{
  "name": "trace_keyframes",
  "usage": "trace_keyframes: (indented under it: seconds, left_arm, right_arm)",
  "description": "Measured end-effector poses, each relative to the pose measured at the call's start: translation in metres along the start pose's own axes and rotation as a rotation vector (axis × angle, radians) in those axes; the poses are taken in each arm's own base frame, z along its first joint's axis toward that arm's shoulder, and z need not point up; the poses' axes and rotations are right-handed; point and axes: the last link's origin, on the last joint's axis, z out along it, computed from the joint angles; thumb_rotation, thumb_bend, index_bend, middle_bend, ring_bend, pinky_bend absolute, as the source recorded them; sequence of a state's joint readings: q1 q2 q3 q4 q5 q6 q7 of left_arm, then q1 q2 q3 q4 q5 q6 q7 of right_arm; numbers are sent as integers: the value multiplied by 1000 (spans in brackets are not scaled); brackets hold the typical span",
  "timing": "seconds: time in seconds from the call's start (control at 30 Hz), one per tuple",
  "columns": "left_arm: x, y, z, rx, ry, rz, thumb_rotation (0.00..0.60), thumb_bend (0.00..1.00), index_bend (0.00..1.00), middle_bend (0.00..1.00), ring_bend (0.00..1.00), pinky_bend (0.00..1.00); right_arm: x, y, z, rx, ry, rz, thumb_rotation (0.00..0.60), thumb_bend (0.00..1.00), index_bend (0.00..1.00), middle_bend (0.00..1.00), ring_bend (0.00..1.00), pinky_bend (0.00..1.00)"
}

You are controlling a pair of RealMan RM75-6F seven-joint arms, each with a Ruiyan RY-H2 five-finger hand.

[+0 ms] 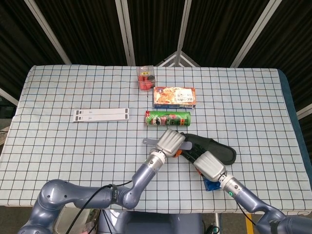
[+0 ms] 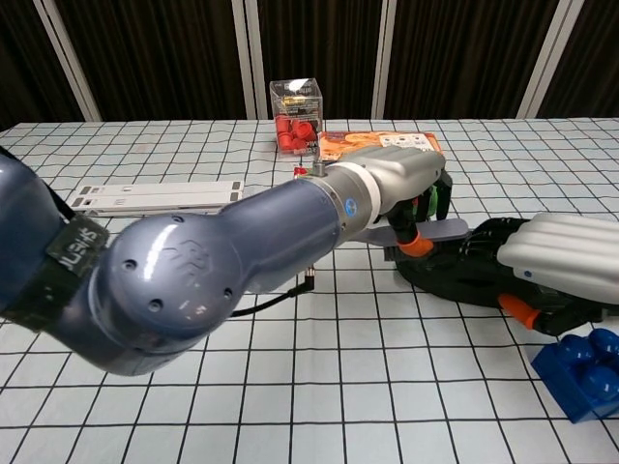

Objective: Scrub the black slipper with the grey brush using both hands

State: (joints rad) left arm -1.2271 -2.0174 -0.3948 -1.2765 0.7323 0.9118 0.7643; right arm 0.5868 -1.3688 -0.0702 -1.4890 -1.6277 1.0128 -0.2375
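Observation:
The black slipper (image 1: 218, 149) (image 2: 462, 274) lies right of the table's middle, near the front. My left hand (image 1: 170, 141) (image 2: 389, 184) grips the grey brush (image 2: 443, 231) and holds it over the slipper's left end. In the head view the brush handle (image 1: 149, 142) pokes out to the left of the hand. My right hand (image 1: 210, 165) (image 2: 563, 267) clasps the slipper's near right side, fingers over its top and thumb underneath. The brush's bristles are partly hidden by the hand.
A blue block (image 1: 210, 185) (image 2: 583, 373) sits at the front edge under my right wrist. Behind the slipper lie a green chip can (image 1: 167, 118), an orange snack box (image 1: 174, 96) (image 2: 387, 142) and a clear box of red pieces (image 1: 145, 78) (image 2: 297, 114). A white strip (image 1: 101, 114) (image 2: 155, 196) lies to the left.

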Motion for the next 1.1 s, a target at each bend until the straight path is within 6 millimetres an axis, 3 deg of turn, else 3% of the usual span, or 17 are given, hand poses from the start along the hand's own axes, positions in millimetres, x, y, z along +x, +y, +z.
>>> trace_keyframes:
  seconds: [0.33, 0.47, 0.7, 0.9, 1.1]
  left_arm:
    - [26, -26, -35, -18, 6, -38, 600, 656, 513, 642, 527, 547]
    - [31, -62, -62, 20, -10, -31, 600, 655, 513, 642, 527, 547]
    - [21, -134, -127, 97, -46, 43, 600, 656, 513, 641, 527, 547]
    - [14, -167, -174, 101, -45, 107, 600, 655, 513, 640, 527, 547]
    - [-4, -198, -208, 109, -38, 118, 600, 655, 513, 640, 527, 547]
  right_arm:
    - [18, 10, -18, -61, 56, -53, 600, 741, 0, 120, 70, 61]
    - [23, 20, -28, -122, 100, -71, 600, 741, 0, 119, 53, 49]
    - [24, 46, -63, -298, 162, -53, 600, 740, 0, 87, 4, 3]
    - [15, 63, -100, -459, 177, -4, 600, 740, 0, 50, 0, 0]
    - [1, 62, -123, -530, 190, 70, 600, 740, 0, 48, 0, 0]
